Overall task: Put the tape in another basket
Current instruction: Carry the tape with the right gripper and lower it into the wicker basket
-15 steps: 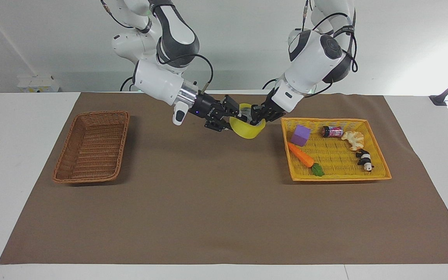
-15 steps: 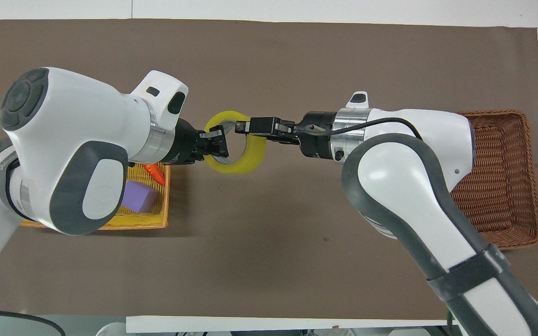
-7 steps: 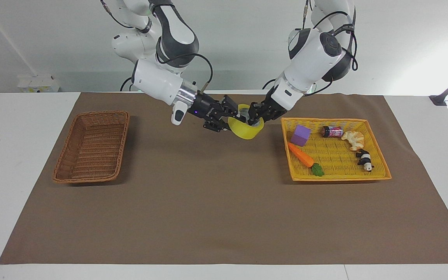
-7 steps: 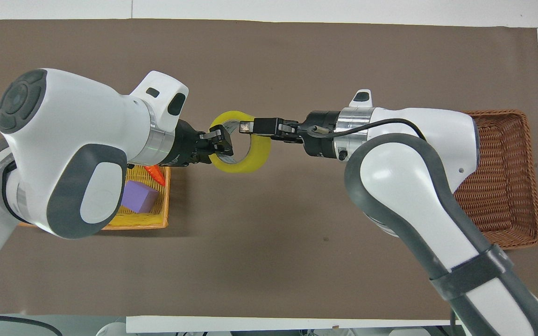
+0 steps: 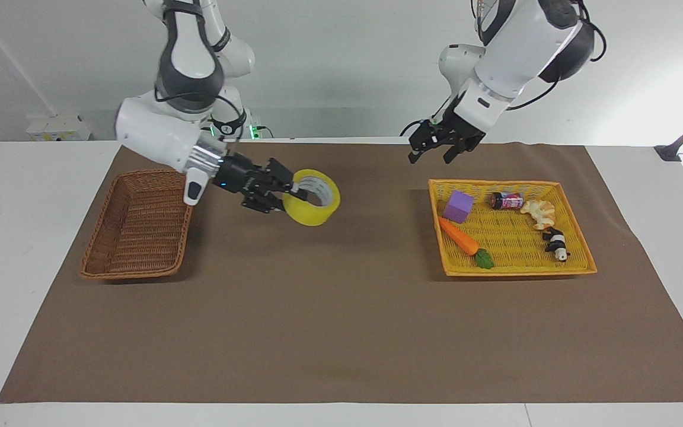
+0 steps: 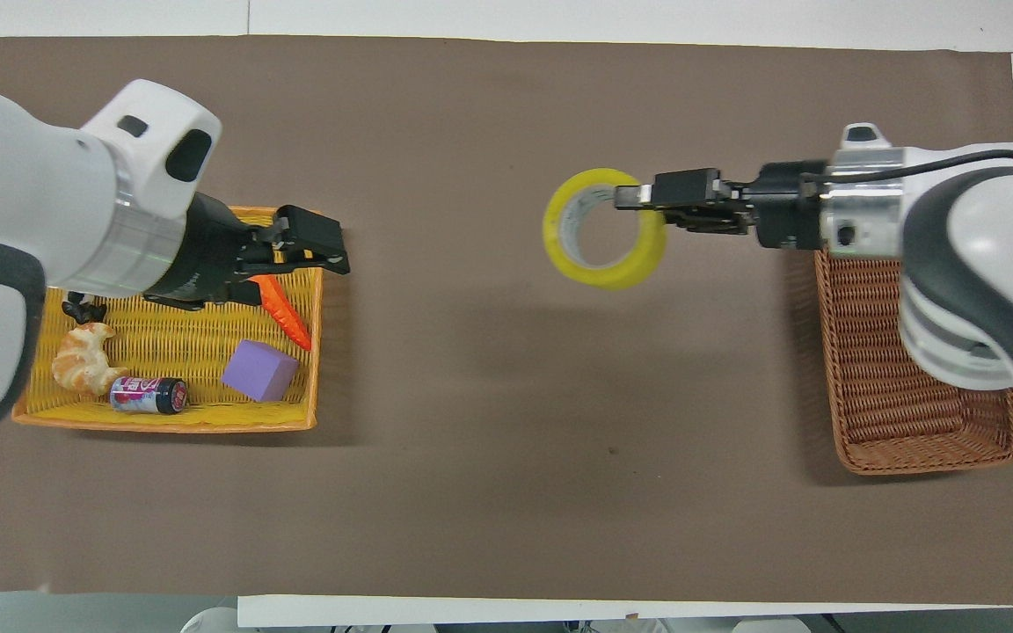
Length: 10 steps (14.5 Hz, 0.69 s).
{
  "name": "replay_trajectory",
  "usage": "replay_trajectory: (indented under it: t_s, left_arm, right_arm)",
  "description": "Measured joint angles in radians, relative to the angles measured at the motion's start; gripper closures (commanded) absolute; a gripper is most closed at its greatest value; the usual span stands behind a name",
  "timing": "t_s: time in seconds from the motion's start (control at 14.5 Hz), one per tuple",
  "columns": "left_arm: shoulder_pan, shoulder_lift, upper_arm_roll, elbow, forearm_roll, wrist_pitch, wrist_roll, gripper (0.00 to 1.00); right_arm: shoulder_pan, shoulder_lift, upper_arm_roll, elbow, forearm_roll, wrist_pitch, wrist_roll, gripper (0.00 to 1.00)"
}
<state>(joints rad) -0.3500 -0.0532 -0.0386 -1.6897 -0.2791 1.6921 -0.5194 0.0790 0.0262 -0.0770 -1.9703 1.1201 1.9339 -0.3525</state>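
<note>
**Clerk:** Brown mat [image 5: 341, 332] over a white table, plain wall at the robots' end. List your holdings, reading across the facing view.

**Robot:** Item one: the basket [image 5: 140, 224], brown wicker, at my right arm's end of the table, nothing in it. Item two: my right gripper [image 5: 287, 191], fingers clamped on the wall of the tape [image 5: 313, 197], one inside the core and one outside. The tape hangs in the air over bare mat, between the two baskets and closer to the wicker one. Item three: my left gripper [image 5: 438, 144], fingers spread and holding nothing, up over the mat beside the yellow basket's [image 5: 516, 271] rim; that arm is drawing away. Item four: the yellow basket's contents, namely purple cube [image 5: 458, 206], carrot [image 5: 461, 237], can [image 5: 507, 201], croissant [image 5: 540, 212], panda figure [image 5: 557, 243].

**Clerk:** Handling note for the carry?

**Robot:** I judge it best to keep the roll high enough to pass the braided rim, go over the basket's middle, lower, then release.

**Clerk:** Anything not verifiable?

**Robot:** From overhead my right forearm covers part of the wicker basket, and my left arm hides the panda figure almost entirely. How deep my inner finger sits in the core I cannot make out.
</note>
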Motion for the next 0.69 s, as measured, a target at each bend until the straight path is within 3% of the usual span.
replay_trajectory:
  t_s: [0.14, 0.34, 0.69]
  left_arm:
    - [0.088, 0.0, 0.005, 0.008, 0.044, -0.041, 0.116, 0.01]
    - [0.239, 0.002, 0.011, 0.008, 0.096, -0.098, 0.338, 0.01]
    - [0.434, 0.002, 0.013, 0.008, 0.175, -0.101, 0.563, 0.01]
  right_arm:
    - [-0.178, -0.005, -0.006, 0.012, -0.095, -0.132, -0.053, 1.0]
    - [-0.403, -0.005, -0.011, 0.027, -0.272, -0.22, -0.141, 1.0]
    - [-0.612, 0.009, -0.01, -0.01, -0.351, -0.278, -0.246, 1.0]
